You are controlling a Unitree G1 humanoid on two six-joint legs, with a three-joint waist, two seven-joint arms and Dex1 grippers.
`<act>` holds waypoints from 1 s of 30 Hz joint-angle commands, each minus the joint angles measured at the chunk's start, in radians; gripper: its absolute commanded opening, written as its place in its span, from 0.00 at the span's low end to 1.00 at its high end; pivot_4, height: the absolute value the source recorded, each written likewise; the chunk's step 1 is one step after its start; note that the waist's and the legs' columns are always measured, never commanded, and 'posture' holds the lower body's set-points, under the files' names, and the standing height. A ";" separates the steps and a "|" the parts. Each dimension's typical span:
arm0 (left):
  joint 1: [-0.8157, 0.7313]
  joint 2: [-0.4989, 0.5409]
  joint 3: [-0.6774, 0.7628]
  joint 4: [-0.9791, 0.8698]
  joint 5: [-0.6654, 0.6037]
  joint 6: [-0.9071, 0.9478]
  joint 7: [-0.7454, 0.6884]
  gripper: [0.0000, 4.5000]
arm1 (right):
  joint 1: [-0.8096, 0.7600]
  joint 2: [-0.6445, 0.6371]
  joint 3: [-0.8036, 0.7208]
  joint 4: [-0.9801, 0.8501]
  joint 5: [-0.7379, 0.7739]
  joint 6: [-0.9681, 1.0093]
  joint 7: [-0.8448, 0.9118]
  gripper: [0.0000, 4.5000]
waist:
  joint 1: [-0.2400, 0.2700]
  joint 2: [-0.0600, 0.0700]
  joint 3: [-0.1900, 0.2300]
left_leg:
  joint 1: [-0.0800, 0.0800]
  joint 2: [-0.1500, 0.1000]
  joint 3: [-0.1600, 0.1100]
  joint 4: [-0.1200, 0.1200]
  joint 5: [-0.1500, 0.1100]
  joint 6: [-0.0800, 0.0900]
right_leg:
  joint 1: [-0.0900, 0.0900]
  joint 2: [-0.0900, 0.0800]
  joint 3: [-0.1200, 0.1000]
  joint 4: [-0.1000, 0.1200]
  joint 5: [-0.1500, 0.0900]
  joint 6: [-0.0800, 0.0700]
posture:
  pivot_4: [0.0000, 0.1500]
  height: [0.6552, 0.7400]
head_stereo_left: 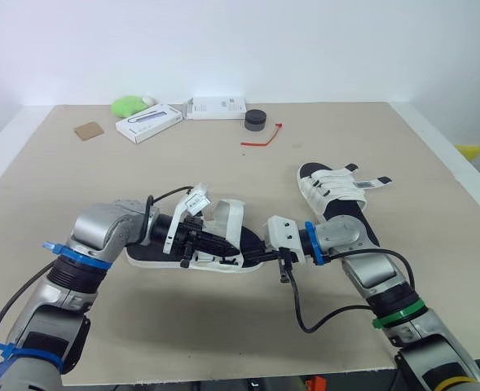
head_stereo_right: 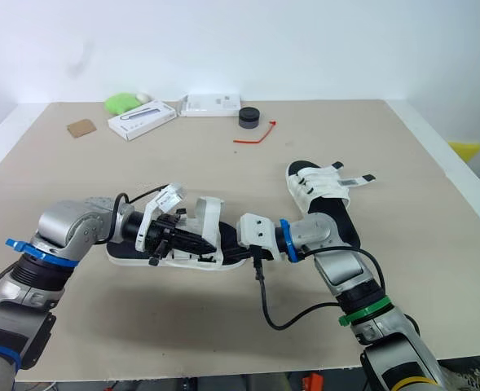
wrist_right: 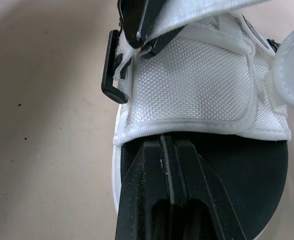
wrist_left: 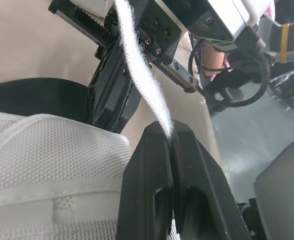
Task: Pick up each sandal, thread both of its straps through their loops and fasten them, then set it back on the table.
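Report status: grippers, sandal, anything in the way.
Left gripper shut on strap. Right gripper shut at upper edge of near sandal. Second sandal lies apart, to the right.

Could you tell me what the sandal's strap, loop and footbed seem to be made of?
The strap looks like white woven fabric, fuzzy, likely hook-and-loop. The loop is smooth black, probably hard plastic. The footbed is dark and matte, perhaps foam or rubber.

A white sandal (head_stereo_left: 148, 258) lies on the table (head_stereo_left: 101, 187) at the centre of the frame, with one strap (head_stereo_left: 232, 217) standing up. The left gripper (head_stereo_left: 227, 243) and the right gripper (head_stereo_left: 253, 257) meet over it. A second sandal (head_stereo_left: 331, 189) lies at centre right.
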 commanded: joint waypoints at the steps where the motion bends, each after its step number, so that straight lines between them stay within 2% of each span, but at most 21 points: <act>1: 0.006 0.007 -0.047 0.033 0.060 -0.045 0.010 0.01 | 0.000 -0.005 0.005 0.006 -0.012 0.004 0.002 0.00 | 0.000 0.000 0.000 | 0.000 0.000 0.000 0.000 0.000 0.000 | 0.000 0.000 0.000 0.000 0.000 0.000 | 1.00 1.00; 11: 0.020 0.011 -0.109 0.079 0.155 -0.180 0.008 0.01 | -0.002 -0.007 0.002 0.006 -0.013 0.008 0.003 0.00 | 0.000 0.000 0.000 | 0.012 0.000 0.000 0.000 0.000 0.000 | 0.012 0.000 0.001 -0.001 -0.001 0.000 | 1.00 1.00; 23: 0.022 0.010 -0.067 0.012 0.110 -0.178 -0.022 0.01 | 0.002 -0.011 0.001 0.001 -0.014 0.007 0.007 0.00 | 0.000 0.000 -0.001 | 0.013 0.000 0.001 0.000 0.000 0.000 | 0.012 0.000 0.001 -0.001 -0.002 -0.001 | 1.00 1.00; 27: 0.032 0.013 -0.038 -0.021 0.085 -0.159 -0.025 0.28 | 0.002 -0.012 0.002 0.001 -0.015 0.006 0.009 0.00 | 0.000 0.000 -0.001 | 0.012 0.000 0.000 0.000 0.000 0.001 | 0.011 0.000 0.001 -0.001 -0.001 0.001 | 1.00 1.00; 30: 0.023 0.026 -0.018 -0.069 0.066 -0.160 -0.037 0.59 | 0.001 -0.011 0.002 0.002 -0.015 0.005 0.010 0.00 | 0.000 0.000 0.000 | 0.012 0.000 0.000 0.000 0.000 0.001 | 0.011 0.000 0.001 -0.001 -0.002 0.001 | 1.00 1.00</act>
